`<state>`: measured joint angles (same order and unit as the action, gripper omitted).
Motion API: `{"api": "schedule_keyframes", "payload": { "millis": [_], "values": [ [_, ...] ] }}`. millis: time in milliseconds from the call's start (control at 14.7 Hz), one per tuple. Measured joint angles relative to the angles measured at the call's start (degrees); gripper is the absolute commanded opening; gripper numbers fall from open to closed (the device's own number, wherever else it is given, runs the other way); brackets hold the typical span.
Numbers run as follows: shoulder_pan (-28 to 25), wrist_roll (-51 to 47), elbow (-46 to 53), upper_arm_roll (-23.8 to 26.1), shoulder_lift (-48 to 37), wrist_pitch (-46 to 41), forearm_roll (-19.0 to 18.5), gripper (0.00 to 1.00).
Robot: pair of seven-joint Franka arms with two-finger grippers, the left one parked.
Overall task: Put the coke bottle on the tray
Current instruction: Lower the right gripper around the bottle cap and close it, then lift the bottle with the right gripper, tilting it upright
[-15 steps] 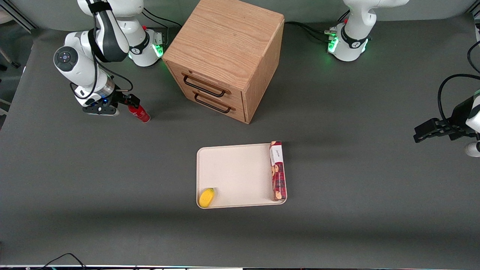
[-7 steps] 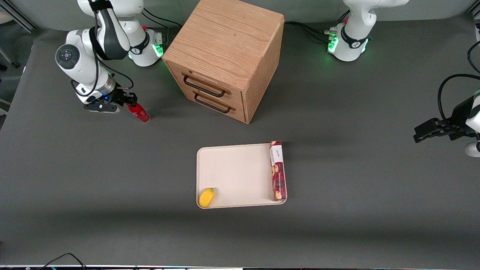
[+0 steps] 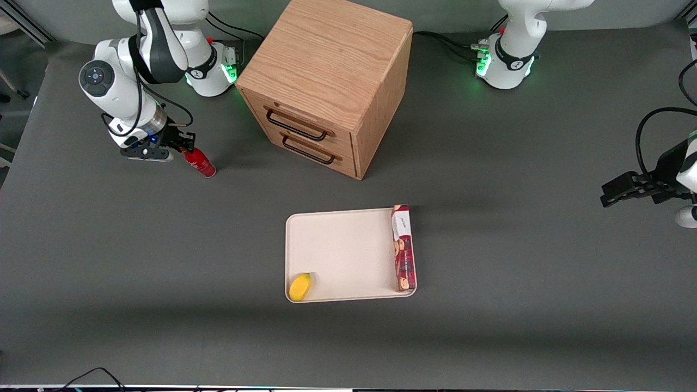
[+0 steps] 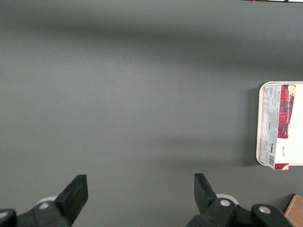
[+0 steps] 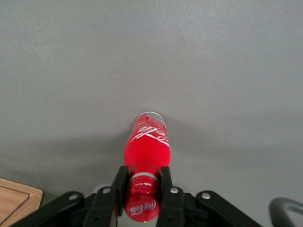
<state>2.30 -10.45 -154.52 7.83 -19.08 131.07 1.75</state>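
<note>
The coke bottle [image 3: 200,163] is small, all red, with white lettering. My right gripper [image 3: 185,148] is shut on its neck just under the red cap, at the working arm's end of the table, beside the wooden cabinet. In the right wrist view the bottle [image 5: 147,144] stands in the gripper [image 5: 142,182], both fingers pressed on its neck, its base on the grey table. The cream-white tray [image 3: 343,250] lies nearer the front camera, in front of the cabinet's drawers.
A wooden two-drawer cabinet [image 3: 326,81] stands at mid table. On the tray lie a long red snack box [image 3: 403,247] along one edge and a yellow fruit [image 3: 300,287] in a near corner. The tray's end shows in the left wrist view [image 4: 261,124].
My gripper has closed on the bottle, which still stands on the table. The tray and its contents have not moved.
</note>
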Motion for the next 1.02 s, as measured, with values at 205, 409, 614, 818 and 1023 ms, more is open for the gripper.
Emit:
{"api": "schedule_keyframes", "payload": {
  "millis": [205, 409, 614, 818, 1023],
  "values": [
    [-0.08, 0.69, 7.17, 0.13, -0.52, -7.49, 0.0, 0.08],
    [-0.09, 4.48, 19.93, 0.06, -0.43, -16.84, -0.01, 0.07],
    [-0.07, 6.65, 35.79, -0.08, 3.0, -28.74, -0.04, 0.07],
    [-0.13, 7.07, 54.36, 0.14, 11.48, -40.84, -0.09, 0.06],
    [-0.49, 6.51, 70.25, 2.04, 21.07, -48.44, -0.1, 0.0]
  ]
}}
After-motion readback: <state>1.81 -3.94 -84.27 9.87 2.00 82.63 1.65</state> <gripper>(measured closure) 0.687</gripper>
